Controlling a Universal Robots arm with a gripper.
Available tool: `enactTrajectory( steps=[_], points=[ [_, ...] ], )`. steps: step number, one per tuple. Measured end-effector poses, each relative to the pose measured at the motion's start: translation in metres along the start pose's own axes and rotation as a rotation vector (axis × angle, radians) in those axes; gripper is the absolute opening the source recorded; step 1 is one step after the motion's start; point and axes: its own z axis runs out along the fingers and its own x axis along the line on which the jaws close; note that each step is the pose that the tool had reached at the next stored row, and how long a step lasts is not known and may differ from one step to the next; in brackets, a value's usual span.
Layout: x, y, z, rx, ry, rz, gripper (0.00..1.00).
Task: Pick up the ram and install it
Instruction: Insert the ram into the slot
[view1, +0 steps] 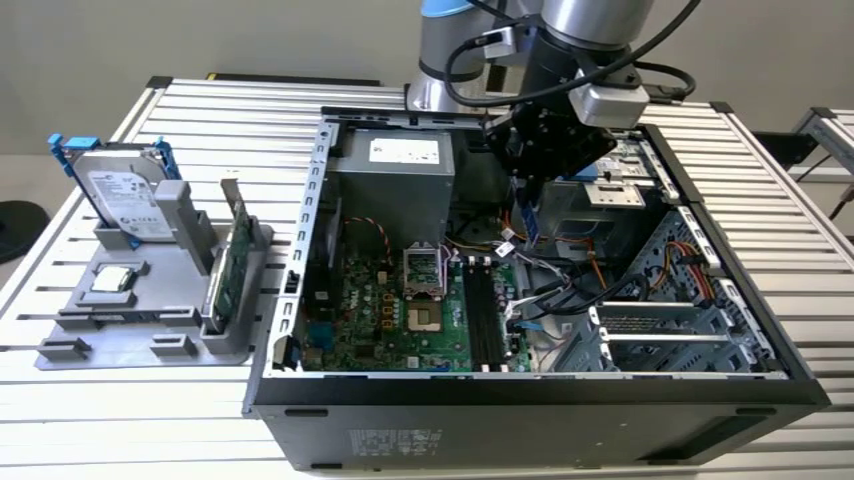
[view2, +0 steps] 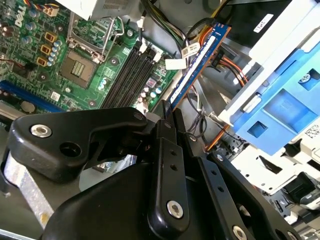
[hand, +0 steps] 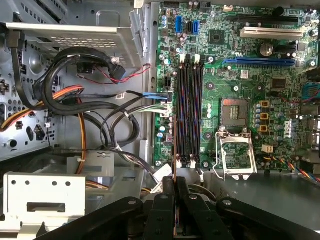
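ram held over the open computer case on a slatted metal table

the gripper (view2: 167, 117) is closed on the ram (view2: 197, 62), a blue stick held edge-on above the motherboard (hand: 240, 100) beside its dark memory slots (hand: 189, 107); in the exterior view the gripper's body hides most of the stick.

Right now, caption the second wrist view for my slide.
Claw shut on the blue ram, held above the motherboard's empty memory slots.

"DELL" legible on the motherboard, other labels too blurred
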Motion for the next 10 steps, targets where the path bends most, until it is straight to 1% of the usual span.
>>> enactTrajectory(
  steps=[5, 10],
  points=[
    [0.0001, 0.0000, 0.0018, 0.0001, 0.0000, 0.000, 0.00],
    [0.0001, 0.0000, 0.0019, 0.0000, 0.0000, 0.000, 0.00]
  ],
)
